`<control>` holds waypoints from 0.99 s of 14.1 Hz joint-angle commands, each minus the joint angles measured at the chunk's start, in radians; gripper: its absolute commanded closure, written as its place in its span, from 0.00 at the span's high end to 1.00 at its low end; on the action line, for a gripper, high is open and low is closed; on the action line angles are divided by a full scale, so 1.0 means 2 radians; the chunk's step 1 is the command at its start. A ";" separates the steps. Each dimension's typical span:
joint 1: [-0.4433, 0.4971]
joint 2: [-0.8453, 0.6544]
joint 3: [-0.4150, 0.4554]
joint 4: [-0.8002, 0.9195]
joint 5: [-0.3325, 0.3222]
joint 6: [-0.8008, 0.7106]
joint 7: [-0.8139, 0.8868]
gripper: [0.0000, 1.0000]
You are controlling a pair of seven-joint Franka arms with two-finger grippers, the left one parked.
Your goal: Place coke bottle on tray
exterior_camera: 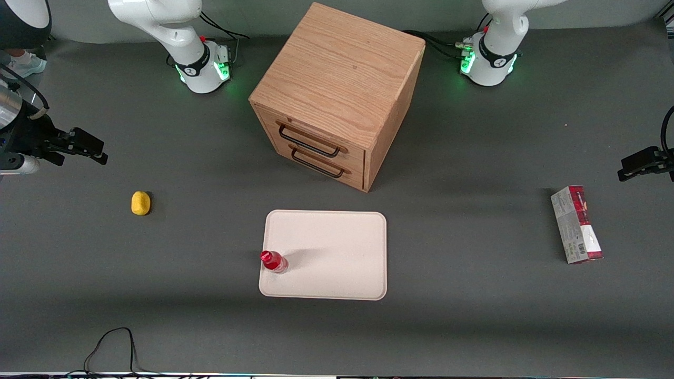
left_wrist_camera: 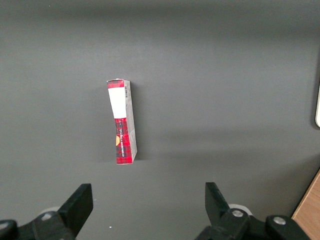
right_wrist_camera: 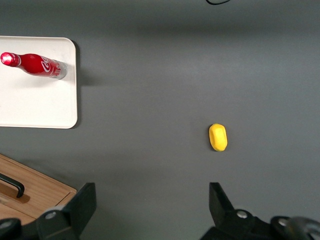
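The coke bottle [exterior_camera: 274, 261], slim and red with a red cap, stands upright on the cream tray [exterior_camera: 337, 252], at the tray's corner nearest the front camera toward the working arm's end. The right wrist view shows the bottle [right_wrist_camera: 35, 64] on the tray [right_wrist_camera: 35, 105] too. My right gripper [exterior_camera: 97, 150] hangs above the table at the working arm's end, well away from the tray. It is open and empty, its two fingers wide apart over bare mat in the right wrist view [right_wrist_camera: 150, 200].
A yellow lemon-like lump [exterior_camera: 140, 203] lies between the gripper and the tray. The oak two-drawer cabinet [exterior_camera: 337, 89] stands farther from the front camera than the tray. A red-and-grey carton [exterior_camera: 577, 223] lies toward the parked arm's end. A black cable [exterior_camera: 113, 342] loops at the front edge.
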 commanded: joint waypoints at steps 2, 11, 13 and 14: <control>-0.004 -0.013 -0.014 -0.011 0.001 0.003 -0.043 1.00; 0.001 -0.016 -0.014 -0.008 0.001 -0.008 -0.035 1.00; 0.002 -0.016 -0.015 -0.008 0.001 -0.009 -0.034 1.00; 0.002 -0.017 -0.015 -0.007 0.001 -0.015 -0.034 1.00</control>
